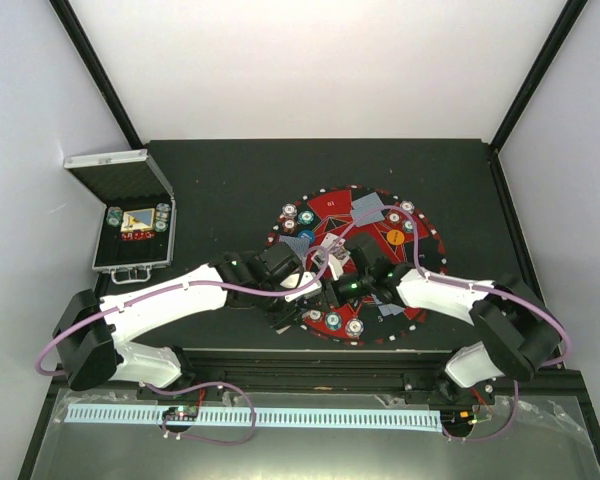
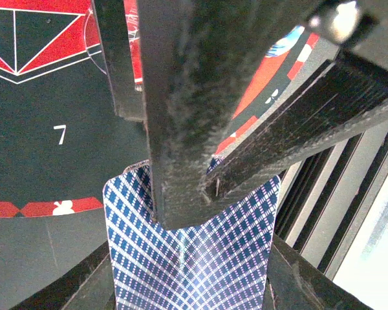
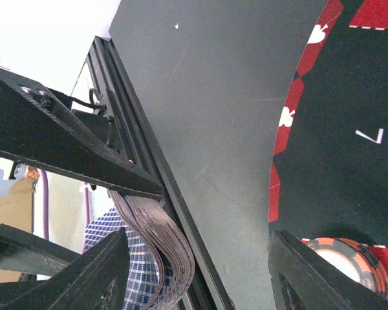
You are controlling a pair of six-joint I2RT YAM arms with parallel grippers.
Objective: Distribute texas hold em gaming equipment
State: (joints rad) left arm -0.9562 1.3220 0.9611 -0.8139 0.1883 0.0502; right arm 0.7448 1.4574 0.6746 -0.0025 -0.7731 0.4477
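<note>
My left gripper [image 2: 191,271] is shut on the side edges of a deck of blue-checked playing cards [image 2: 194,258], which bows between its fingers. In the top view it [image 1: 305,288] sits at the near-left rim of the round mat [image 1: 330,205]. My right gripper [image 1: 332,272] meets it there, and one of its black fingers [image 2: 181,129] lies across the deck's back. In the right wrist view my right gripper [image 3: 204,271] is wide open, with the bent deck [image 3: 152,258] beside its left finger. Chip stacks [image 1: 290,212] [image 1: 354,326] stand on the mat's rim, and dealt cards [image 1: 372,206] and an orange button [image 1: 394,237] lie on it.
The open silver case [image 1: 132,235] holding more chips stands at the left of the black table. A red-edged chip stack [image 3: 346,255] sits close to my right gripper's right finger. The table's metal front rail [image 3: 149,161] runs just below the deck.
</note>
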